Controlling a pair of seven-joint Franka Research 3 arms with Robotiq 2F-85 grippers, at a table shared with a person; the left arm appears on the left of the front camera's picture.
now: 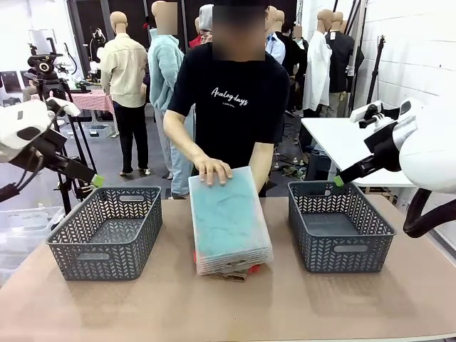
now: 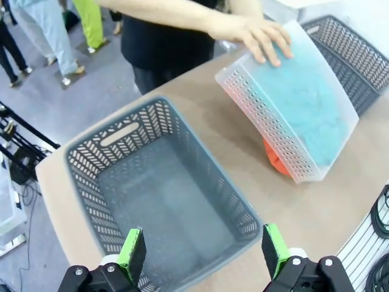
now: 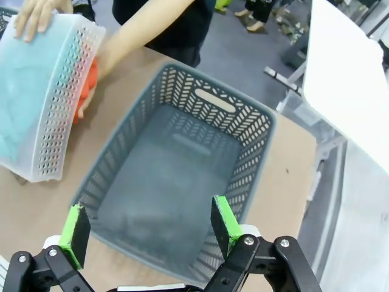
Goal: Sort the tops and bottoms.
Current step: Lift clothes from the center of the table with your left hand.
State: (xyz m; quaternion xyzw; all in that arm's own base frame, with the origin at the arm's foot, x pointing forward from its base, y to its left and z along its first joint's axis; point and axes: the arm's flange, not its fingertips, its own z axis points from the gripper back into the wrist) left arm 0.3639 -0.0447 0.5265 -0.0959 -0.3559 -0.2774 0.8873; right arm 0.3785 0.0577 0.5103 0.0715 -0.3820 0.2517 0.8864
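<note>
Hand (image 1: 212, 171) rests on overturned white bin (image 1: 229, 217).

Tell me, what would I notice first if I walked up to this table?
Probably the see-through white bin in the middle of the table, tipped upside down under a person's hand. Teal cloth shows through it and orange cloth peeks out underneath. Next come the left grey basket and right grey basket on either side, with the open left gripper and open right gripper hovering over them.
</note>
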